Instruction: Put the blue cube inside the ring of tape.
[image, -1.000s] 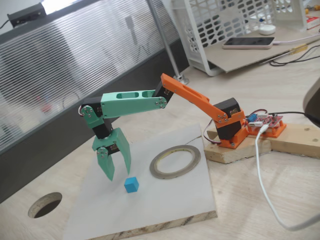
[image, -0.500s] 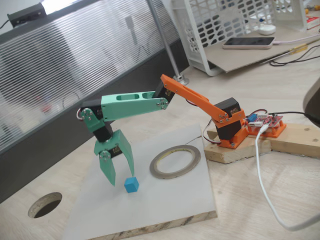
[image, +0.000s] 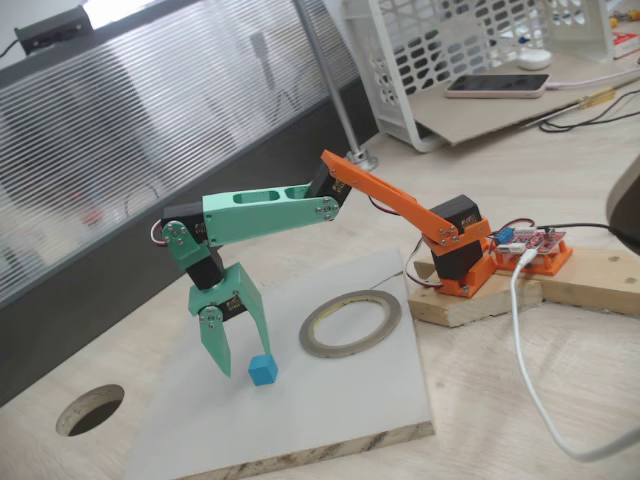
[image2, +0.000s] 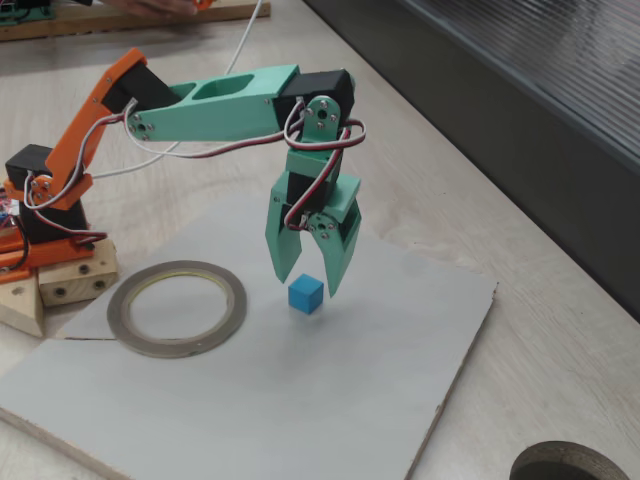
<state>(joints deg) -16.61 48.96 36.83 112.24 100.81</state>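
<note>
The blue cube (image: 263, 370) (image2: 306, 295) rests on the grey board (image: 330, 410) (image2: 240, 400). My green gripper (image: 246, 361) (image2: 307, 280) hangs open just above it, fingertips pointing down, still above the cube. The ring of tape (image: 350, 323) (image2: 177, 308) lies flat on the same board, its wide centre holding nothing, a short way from the cube towards the arm's orange base (image: 462, 262) (image2: 40, 215).
A dark round hole (image: 90, 409) (image2: 570, 468) is cut in the wooden tabletop beyond the board's edge. A white cable (image: 530, 370) runs beside the base's wooden blocks. A white basket (image: 450, 60) and a phone (image: 497, 86) sit further back.
The gripper has moved towards the cube, so its open fingers now hang above the cube. Cube and tape ring have not moved.
</note>
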